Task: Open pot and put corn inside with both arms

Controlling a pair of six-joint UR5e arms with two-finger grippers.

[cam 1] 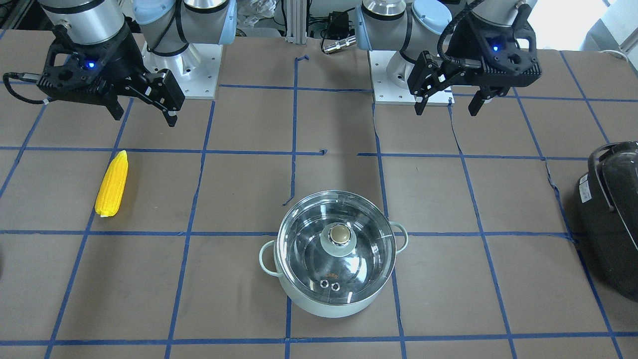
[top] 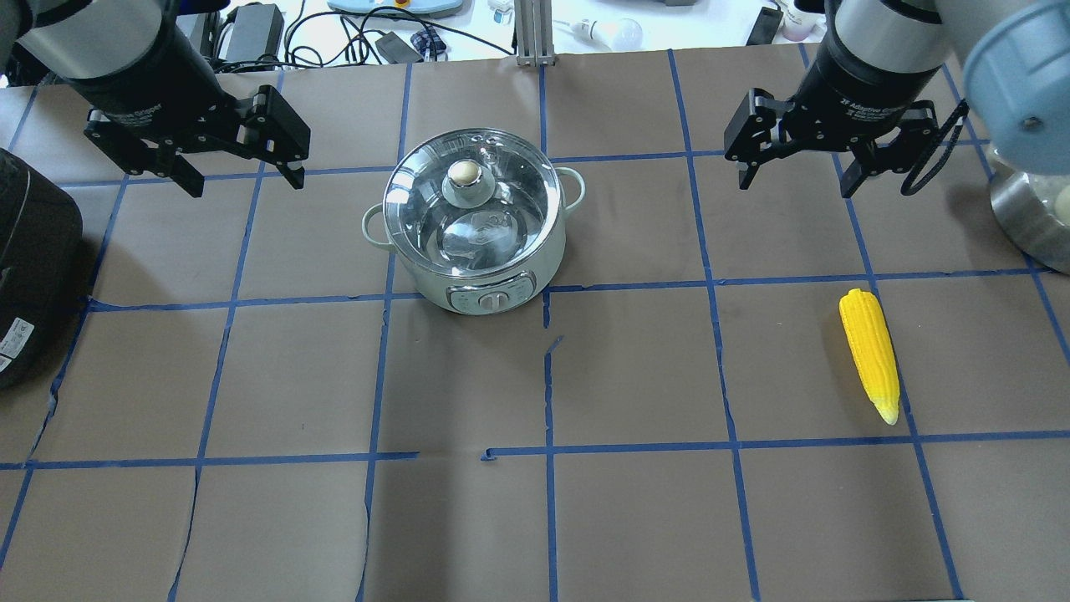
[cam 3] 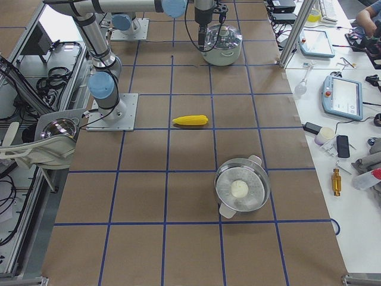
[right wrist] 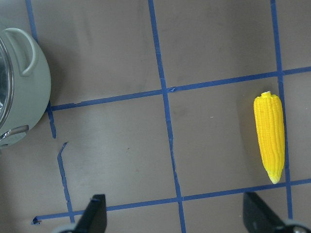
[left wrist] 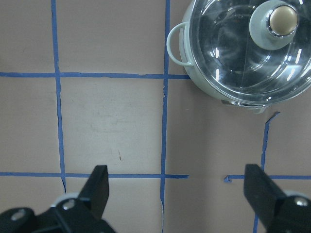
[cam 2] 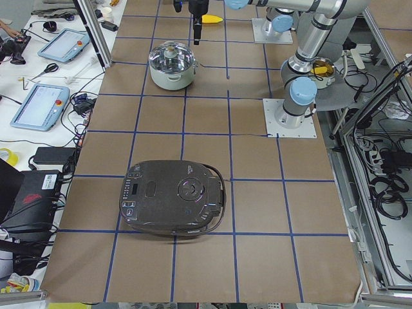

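Note:
The mint-green pot stands mid-table with its glass lid on and the beige knob up. It also shows in the overhead view and in the left wrist view. The yellow corn lies flat on the table, far from the pot on my right side, and shows in the right wrist view. My left gripper hangs open and empty, to the left of the pot and above the table. My right gripper hangs open and empty, beyond the corn.
A large black appliance sits at the table's left end. A steel pot without a lid stands near the right end. A steel bowl sits by the right arm's base. Blue tape lines grid the brown table.

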